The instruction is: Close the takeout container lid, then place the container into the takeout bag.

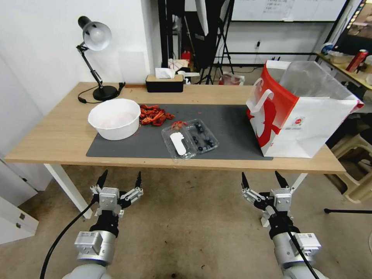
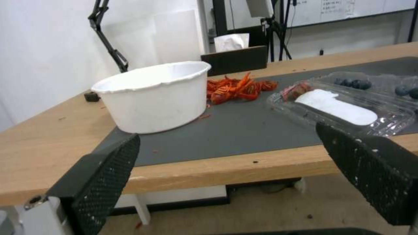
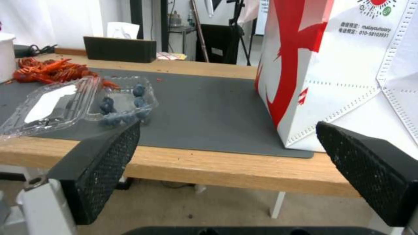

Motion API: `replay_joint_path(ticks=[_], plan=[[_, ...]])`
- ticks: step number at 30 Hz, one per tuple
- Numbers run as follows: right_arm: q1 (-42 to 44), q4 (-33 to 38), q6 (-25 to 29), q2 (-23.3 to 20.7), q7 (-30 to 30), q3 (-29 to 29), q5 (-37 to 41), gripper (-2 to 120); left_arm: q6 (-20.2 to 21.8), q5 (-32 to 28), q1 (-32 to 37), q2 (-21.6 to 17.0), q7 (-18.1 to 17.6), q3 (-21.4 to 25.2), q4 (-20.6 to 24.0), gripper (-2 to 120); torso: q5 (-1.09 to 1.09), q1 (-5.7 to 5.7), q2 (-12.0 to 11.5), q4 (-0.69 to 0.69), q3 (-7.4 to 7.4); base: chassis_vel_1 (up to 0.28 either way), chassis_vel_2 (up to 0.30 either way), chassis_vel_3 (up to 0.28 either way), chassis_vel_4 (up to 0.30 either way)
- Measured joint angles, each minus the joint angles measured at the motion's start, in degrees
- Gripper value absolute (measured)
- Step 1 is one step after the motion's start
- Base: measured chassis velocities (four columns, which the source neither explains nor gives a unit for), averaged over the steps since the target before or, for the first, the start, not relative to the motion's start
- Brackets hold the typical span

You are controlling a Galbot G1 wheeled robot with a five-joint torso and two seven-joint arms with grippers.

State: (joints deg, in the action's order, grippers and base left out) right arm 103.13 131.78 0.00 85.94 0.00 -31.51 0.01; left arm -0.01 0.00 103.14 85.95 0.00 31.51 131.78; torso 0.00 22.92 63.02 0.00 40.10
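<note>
The container (image 1: 190, 138) is lying open on the dark mat (image 1: 232, 128), its lid (image 1: 178, 144) folded flat beside the berry half, between the white bowl (image 1: 114, 118) and the bag (image 1: 298, 112); the bag is standing upright at the mat's right end; the left gripper (image 1: 119, 180) and the right gripper (image 1: 262, 180) are both held level in front of the table's (image 1: 50, 131) front edge, fingers spread wide, holding nothing.

On my right wrist feed I can read print on the white side of the takeout bag (image 3: 348, 75): a web address, "malayouhuacy", and beneath it the number "010-58103991", under a small round logo. The Chinese characters beside them are too small for me.
</note>
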Motion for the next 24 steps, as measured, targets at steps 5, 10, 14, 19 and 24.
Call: replay_joint_path(ticks=[5, 10, 14, 19, 24], plan=[[0.00, 0.00, 0.00, 0.00, 0.00, 0.00, 0.00, 100, 0.00, 0.00, 0.00, 0.00, 0.00, 0.00, 0.00, 100, 0.00, 0.00, 0.00, 0.00, 0.00, 0.000, 0.000, 0.000, 0.000], [0.00, 0.00, 0.00, 0.00, 0.00, 0.00, 0.00, 100, 0.00, 0.00, 0.00, 0.00, 0.00, 0.00, 0.00, 100, 0.00, 0.00, 0.00, 0.00, 0.00, 0.000, 0.000, 0.000, 0.000], [0.00, 0.00, 0.00, 0.00, 0.00, 0.00, 0.00, 100, 0.00, 0.00, 0.00, 0.00, 0.00, 0.00, 0.00, 100, 0.00, 0.00, 0.00, 0.00, 0.00, 0.000, 0.000, 0.000, 0.000], [-0.37, -0.25, -0.91, -0.74, -0.88, 0.97, 0.10, 100, 0.00, -0.02, 0.19, 0.20, -0.19, -0.29, 0.11, 100, -0.01, 0.00, 0.00, -0.03, 0.00, 0.000, 0.000, 0.000, 0.000], [-3.30, -3.18, -5.48, -5.72, -6.42, 8.07, 3.13, 100, 0.12, -0.61, 3.17, 3.54, -3.46, -5.19, 2.48, 100, 0.01, 0.00, 0.00, -0.02, 0.01, 0.000, 0.000, 0.000, 0.000]])
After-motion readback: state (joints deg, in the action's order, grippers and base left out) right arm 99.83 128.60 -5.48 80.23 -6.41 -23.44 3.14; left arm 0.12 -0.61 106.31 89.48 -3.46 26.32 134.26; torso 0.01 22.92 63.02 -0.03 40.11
